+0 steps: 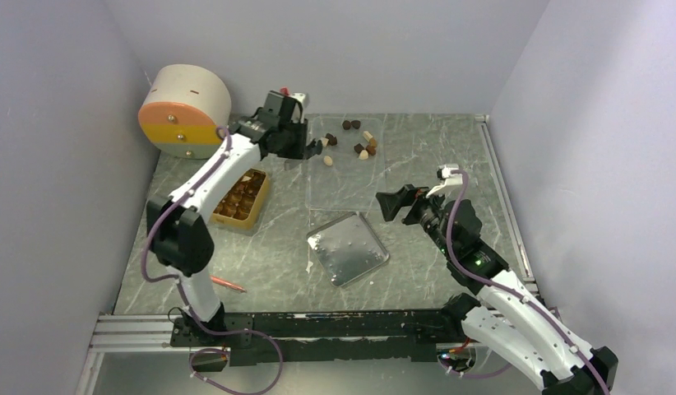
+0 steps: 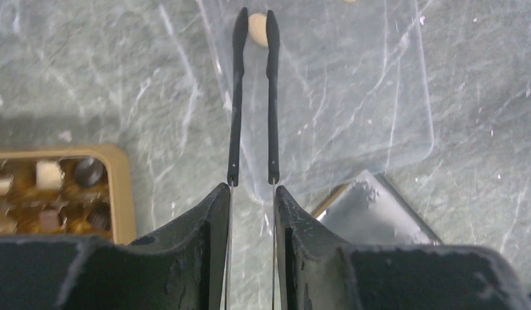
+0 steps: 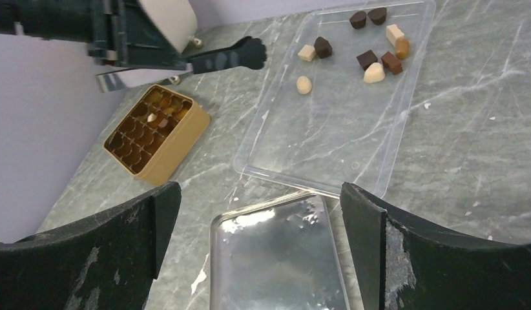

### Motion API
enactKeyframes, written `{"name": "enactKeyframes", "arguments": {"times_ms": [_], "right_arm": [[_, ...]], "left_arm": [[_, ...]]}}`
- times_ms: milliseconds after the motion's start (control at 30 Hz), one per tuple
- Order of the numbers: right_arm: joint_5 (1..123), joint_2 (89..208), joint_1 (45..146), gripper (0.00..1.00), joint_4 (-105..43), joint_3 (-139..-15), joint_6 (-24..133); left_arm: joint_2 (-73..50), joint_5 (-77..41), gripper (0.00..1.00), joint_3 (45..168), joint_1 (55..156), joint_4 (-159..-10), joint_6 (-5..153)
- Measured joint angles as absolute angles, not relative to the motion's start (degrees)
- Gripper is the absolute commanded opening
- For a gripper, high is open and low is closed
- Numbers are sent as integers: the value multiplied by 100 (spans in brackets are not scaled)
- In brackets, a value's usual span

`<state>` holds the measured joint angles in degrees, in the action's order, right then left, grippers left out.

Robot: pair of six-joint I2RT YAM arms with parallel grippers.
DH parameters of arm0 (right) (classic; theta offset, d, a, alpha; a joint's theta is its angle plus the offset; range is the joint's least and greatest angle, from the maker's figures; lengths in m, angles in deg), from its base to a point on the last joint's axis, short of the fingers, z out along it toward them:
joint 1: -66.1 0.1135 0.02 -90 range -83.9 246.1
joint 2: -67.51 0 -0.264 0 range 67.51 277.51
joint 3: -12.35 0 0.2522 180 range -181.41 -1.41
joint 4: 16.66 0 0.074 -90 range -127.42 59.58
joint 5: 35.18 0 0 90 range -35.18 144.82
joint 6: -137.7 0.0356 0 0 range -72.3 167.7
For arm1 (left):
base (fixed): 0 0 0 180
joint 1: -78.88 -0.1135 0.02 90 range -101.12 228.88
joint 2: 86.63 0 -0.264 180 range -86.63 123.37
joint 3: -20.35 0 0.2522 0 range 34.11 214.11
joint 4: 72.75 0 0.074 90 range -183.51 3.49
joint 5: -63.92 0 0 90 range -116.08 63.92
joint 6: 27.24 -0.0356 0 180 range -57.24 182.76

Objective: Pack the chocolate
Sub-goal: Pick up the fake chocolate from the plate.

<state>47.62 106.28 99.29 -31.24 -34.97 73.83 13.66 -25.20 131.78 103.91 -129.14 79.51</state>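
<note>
Pickup: left gripper [image 1: 315, 150] slightly parted, empty, aiming at cream chocolate [image 2: 258, 30] | right gripper [image 3: 256, 201] gaping | next: lowering astride it.

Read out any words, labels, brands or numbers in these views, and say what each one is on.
No readable text anywhere.
The compartment box, clear tray, metal tray and chocolates show no print.
Faint marks on the round drum are too small to read.

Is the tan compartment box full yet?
Not full: the box holds some chocolate, several compartments look empty, and more lies loose on the clear tray.
</note>
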Motion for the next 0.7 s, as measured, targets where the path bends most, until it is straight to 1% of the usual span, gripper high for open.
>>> {"name": "enactKeyframes", "arguments": {"times_ms": [200, 267, 533, 700], "right_arm": [[4736, 10560, 9929, 100, -3271, -3497, 7383], [4736, 10562, 9929, 100, -3343, -3499, 7383], [4738, 10582, 9929, 100, -3432, -3510, 7385], [4736, 10584, 9929, 100, -3430, -3521, 7389]], "left_arm": [[2332, -2780, 33, 13781, 10658, -12490, 7894], [2621, -2883, 35, 13995, 10673, -12372, 7853], [3445, -3239, 38, 14669, 10669, -12121, 7676], [3755, -3333, 38, 14784, 10671, -12033, 7523]]}}
